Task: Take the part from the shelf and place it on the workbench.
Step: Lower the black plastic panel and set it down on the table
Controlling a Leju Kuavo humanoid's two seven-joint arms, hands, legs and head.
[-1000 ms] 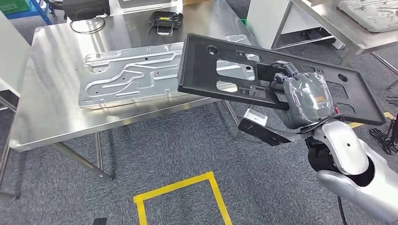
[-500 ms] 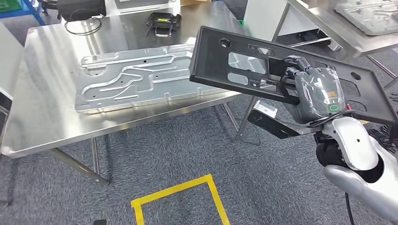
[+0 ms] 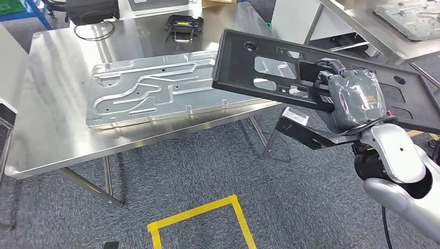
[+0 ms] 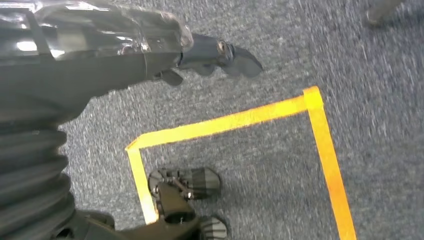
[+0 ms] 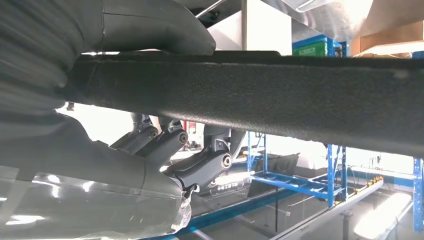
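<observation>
— From up top, what's it got?

— The right hand (image 3: 354, 98) grips a long black part (image 3: 270, 67), fingers hooked through a cutout near the middle. The part hangs in the air, tilted, its far end over the near edge of the steel desk (image 3: 57, 104), not touching it. A big silver stamped panel (image 3: 155, 88) already lies flat on the desk, and a small black device (image 3: 182, 25) sits near the far edge.

— How would you say that part handles?

— Stiff, I'd guess: it holds its line with no sag, though it sticks out a long way either side of the hand. Looks like moulded plastic, so probably light, but held at one spot it will want to swing. The cutout is a sensible hold; the flat edges would likely slip.

— And the left wrist camera?

— It looks down at grey carpet with yellow tape (image 4: 240, 120) marking a square. The left hand (image 4: 210, 52) hangs there with nothing in it, fingers loosely extended. The overhead picture shows the tape but not that hand.

— Right wrist?

— Close in: the textured edge of the part (image 5: 280, 95) crosses the picture, the thumb on one face and the dark fingers (image 5: 200, 165) on the other. So you get the clamp from the side, which the overhead picture hides behind the back of the hand. Blue racking (image 5: 330, 175) stands behind, blurred.
</observation>
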